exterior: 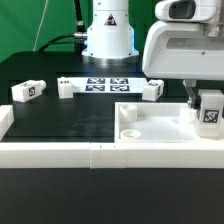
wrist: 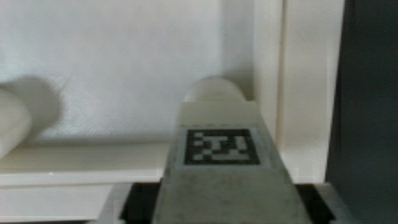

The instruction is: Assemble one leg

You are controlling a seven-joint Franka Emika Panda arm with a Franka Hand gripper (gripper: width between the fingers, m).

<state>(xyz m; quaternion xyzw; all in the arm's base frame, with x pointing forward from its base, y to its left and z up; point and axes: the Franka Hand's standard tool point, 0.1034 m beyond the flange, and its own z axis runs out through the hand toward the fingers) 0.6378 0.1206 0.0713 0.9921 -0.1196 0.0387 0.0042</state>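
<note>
My gripper (exterior: 209,100) is shut on a white leg (exterior: 210,114) with a black-and-white tag and holds it upright over the corner of the white tabletop (exterior: 150,125) at the exterior view's right. In the wrist view the leg (wrist: 222,135) fills the gap between the dark fingers (wrist: 146,200) of the gripper (wrist: 226,197), its rounded end pointing at the tabletop's inner face (wrist: 125,55) beside the raised rim (wrist: 267,60). Whether the leg touches the tabletop I cannot tell. Three more legs (exterior: 27,91) (exterior: 67,87) (exterior: 150,90) lie on the black table.
The marker board (exterior: 105,84) lies in front of the robot base. Long white rails (exterior: 60,152) run along the front edge, with a short piece (exterior: 4,122) at the left. A round post (exterior: 127,113) stands up from the tabletop's left part.
</note>
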